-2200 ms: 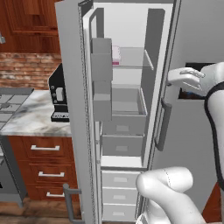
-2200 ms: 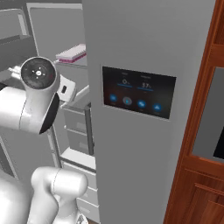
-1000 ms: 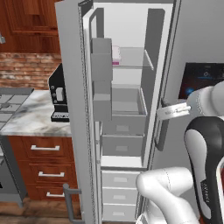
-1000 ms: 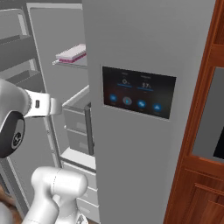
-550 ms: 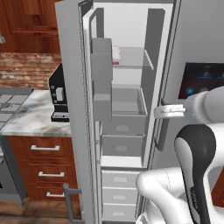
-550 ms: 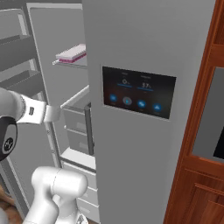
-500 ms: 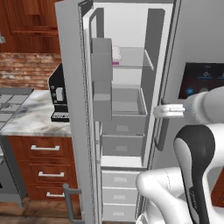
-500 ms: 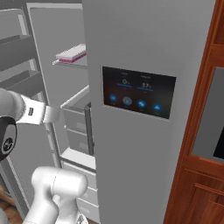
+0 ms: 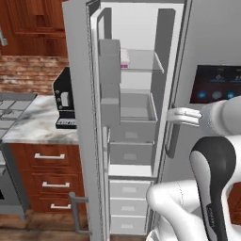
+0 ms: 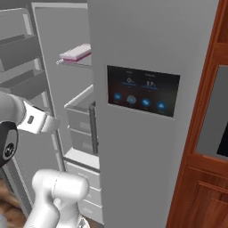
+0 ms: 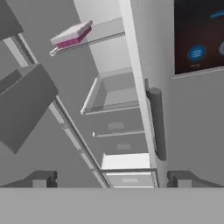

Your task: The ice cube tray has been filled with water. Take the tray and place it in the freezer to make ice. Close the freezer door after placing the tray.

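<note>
ice cube tray (image 11: 71, 35) already sits at the front edge of the freezer (image 9: 134, 113) upper shelf | gripper (image 11: 109, 178) empty, fingers spread | freezer door (image 9: 82, 117) wide open, so I'd swing round its outer edge and push steadily

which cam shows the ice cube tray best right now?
Hand view: the ice cube tray lies flat on the freezer's upper shelf, whole length visible. Right base view shows it too, far end cut off. Left base view shows just a pink end behind the door bin.
</note>
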{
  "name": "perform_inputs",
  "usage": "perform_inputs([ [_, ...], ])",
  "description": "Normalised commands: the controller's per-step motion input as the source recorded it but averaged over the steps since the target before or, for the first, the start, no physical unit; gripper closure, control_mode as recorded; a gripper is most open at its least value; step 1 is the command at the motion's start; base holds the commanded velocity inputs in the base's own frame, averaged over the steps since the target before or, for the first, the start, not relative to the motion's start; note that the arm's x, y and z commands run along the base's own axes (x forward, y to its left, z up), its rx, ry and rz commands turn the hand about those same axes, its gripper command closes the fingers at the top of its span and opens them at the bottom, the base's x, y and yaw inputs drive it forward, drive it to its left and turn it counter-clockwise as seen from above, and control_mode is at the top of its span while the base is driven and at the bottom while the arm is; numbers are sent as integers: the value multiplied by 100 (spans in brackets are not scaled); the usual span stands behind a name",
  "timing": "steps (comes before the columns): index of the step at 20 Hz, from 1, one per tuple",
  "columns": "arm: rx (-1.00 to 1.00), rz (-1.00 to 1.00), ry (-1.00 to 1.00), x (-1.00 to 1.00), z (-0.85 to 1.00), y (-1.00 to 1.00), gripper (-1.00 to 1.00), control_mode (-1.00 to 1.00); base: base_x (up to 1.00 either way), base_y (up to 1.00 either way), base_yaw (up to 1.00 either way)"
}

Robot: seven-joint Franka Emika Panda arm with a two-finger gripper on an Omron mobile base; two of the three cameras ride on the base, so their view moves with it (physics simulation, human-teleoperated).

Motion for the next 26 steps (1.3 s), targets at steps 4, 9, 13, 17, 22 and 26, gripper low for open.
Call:
perform_inputs([
  [4,0,0,0,0,0,0,-100,100,-83,1,0],
  [9,0,0,0,0,0,0,-100,100,-50,35,3],
  [13,0,0,0,0,0,0,-100,100,-6,-12,14],
  [17,0,0,0,0,0,0,-100,100,10,-39,29],
  [22,0,0,0,0,0,0,-100,100,2,-40,27],
  [26,0,0,0,0,0,0,-100,100,6,-40,19],
])
